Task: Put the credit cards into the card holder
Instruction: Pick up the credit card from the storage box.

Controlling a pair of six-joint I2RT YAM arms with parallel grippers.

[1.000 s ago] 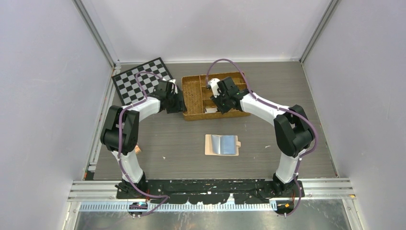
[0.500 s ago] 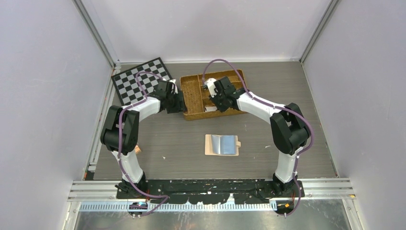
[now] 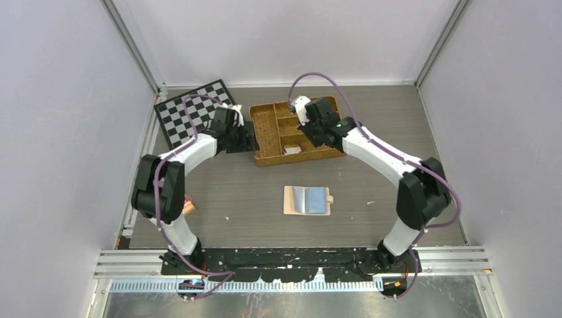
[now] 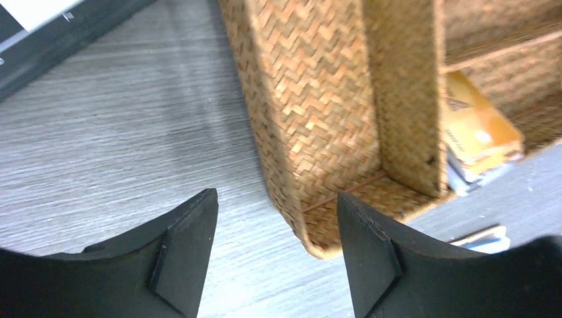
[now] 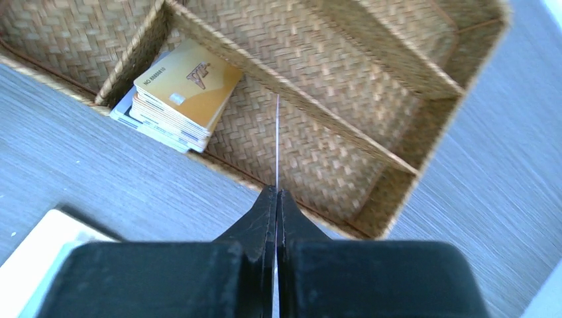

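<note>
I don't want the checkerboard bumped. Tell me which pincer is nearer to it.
Left. The left pincer sits beside the checkerboard, at the wicker tray wall; the right pincer, shut on a thin card, hangs over the tray's middle.

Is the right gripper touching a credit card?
Touching. The right wrist view shows the right gripper shut on a credit card, seen edge-on as a thin white line.

On the table [image 3: 232, 192], far centre: woven tray [image 3: 264, 132]. Left of it, chessboard [image 3: 173, 118]. In front, well apart, card holder [image 3: 307, 200] lying open. In the tray's near compartment, stacked credit cards [image 5: 179, 99]. At its near left corner, left claw [image 4: 277, 205]. Above its right half, right claw [image 5: 276, 195], with one card [image 5: 277, 132] edge-on between the tips.
</note>
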